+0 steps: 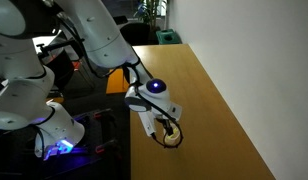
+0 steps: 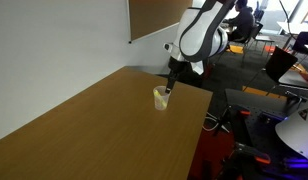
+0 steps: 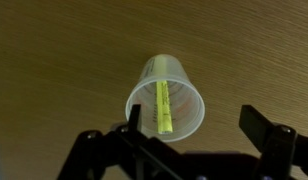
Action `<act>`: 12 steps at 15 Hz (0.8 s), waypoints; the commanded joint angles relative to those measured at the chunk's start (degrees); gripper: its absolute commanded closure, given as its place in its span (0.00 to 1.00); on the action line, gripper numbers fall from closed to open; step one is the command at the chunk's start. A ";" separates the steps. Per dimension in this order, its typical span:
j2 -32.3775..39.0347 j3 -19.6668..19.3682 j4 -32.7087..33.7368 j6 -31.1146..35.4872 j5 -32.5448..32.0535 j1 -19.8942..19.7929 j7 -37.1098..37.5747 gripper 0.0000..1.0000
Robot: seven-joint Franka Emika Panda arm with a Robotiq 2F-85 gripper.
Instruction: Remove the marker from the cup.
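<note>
Your end effector (image 3: 194, 122) hung wide open and empty above the cup (image 3: 184, 95) on the table (image 3: 54, 50). The marker (image 3: 163, 108) leaned inside the cup, below you and nearer one finger. You needed to centre over the marker, descend straight, and close gently, because that light cup would likely tip.

The desk (image 1: 229, 115) is a long wooden top with a warm brown grain, seen in both exterior views (image 2: 84, 130) and filling the wrist view (image 3: 54, 50) as fine, streaked wood. A plain white wall (image 2: 49, 40) runs along 1 long edge of it. A brown pinboard (image 2: 154, 15) hangs on that wall. A green box-like object (image 1: 169, 37) sits near the desk's far end. White cables (image 2: 219, 120) trail just off the desk's edge, above dark floor.
</note>
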 commanded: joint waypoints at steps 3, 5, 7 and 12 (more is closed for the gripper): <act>1.48 1.88 1.42 1.28 0.15 -4.48 -3.21 0.02; 1.91 1.47 2.11 0.87 -0.69 -4.89 -4.41 0.06; 2.41 0.92 2.93 0.69 -1.75 -4.75 -5.35 0.11; 4.60 0.52 5.94 0.11 -3.38 -4.09 -5.71 0.24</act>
